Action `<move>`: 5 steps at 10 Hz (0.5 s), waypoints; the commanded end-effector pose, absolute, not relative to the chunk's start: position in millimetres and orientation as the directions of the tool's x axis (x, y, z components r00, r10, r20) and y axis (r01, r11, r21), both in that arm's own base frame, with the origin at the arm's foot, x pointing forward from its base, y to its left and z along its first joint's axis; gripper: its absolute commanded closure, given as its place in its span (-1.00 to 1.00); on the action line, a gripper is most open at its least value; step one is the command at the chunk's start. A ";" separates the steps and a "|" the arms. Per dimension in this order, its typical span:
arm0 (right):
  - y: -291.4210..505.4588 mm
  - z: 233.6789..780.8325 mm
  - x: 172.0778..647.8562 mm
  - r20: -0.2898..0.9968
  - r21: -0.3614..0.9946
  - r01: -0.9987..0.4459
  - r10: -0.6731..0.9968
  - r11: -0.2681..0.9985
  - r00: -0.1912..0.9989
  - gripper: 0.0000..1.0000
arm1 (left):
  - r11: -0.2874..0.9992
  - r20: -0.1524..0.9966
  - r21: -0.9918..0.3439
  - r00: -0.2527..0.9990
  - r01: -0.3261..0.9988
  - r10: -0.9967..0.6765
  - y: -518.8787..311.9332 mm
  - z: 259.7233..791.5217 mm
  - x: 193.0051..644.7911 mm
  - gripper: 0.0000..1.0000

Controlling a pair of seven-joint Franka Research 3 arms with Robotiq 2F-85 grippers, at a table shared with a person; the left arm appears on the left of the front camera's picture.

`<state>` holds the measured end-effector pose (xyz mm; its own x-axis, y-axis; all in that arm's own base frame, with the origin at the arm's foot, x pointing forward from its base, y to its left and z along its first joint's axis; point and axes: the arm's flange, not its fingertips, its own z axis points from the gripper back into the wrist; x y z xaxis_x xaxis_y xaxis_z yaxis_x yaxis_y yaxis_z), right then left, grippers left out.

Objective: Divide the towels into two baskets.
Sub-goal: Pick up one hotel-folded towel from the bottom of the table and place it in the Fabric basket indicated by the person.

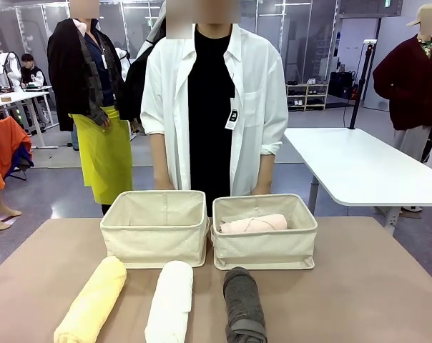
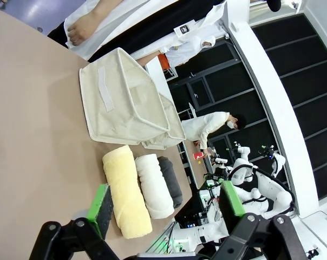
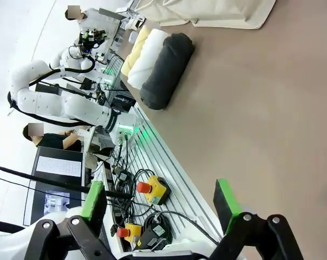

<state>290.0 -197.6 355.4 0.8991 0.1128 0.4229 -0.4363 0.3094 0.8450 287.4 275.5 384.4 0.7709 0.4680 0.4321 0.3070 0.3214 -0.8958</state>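
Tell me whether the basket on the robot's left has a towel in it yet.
Empty, as far as shows: the left basket has bare canvas inside, while the pink towel lies in the right basket.

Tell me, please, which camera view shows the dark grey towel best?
The right wrist view: the dark grey towel lies whole and unobstructed on the table, beside the white towel. In the front view it runs down to the picture's bottom edge. In the left wrist view the white towel hides part of it.
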 end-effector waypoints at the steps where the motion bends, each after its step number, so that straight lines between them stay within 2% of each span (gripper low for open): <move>1: -192.6 357.5 285.2 0.439 0.838 -0.447 0.101 0.312 0.893 -1.00 | 0.316 0.435 -0.896 0.767 0.313 0.472 276.9 385.5 284.6 -1.00; 5: -192.6 357.5 285.2 0.439 0.838 -0.447 0.101 0.312 0.893 -1.00 | 0.316 0.435 -0.896 0.767 0.313 0.472 276.9 385.5 284.6 -1.00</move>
<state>288.8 -196.0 354.4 0.8999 0.1125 0.4214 -0.4348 0.3068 0.8467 287.4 275.4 384.4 0.7709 0.4680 0.4321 0.3070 0.3214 -0.8958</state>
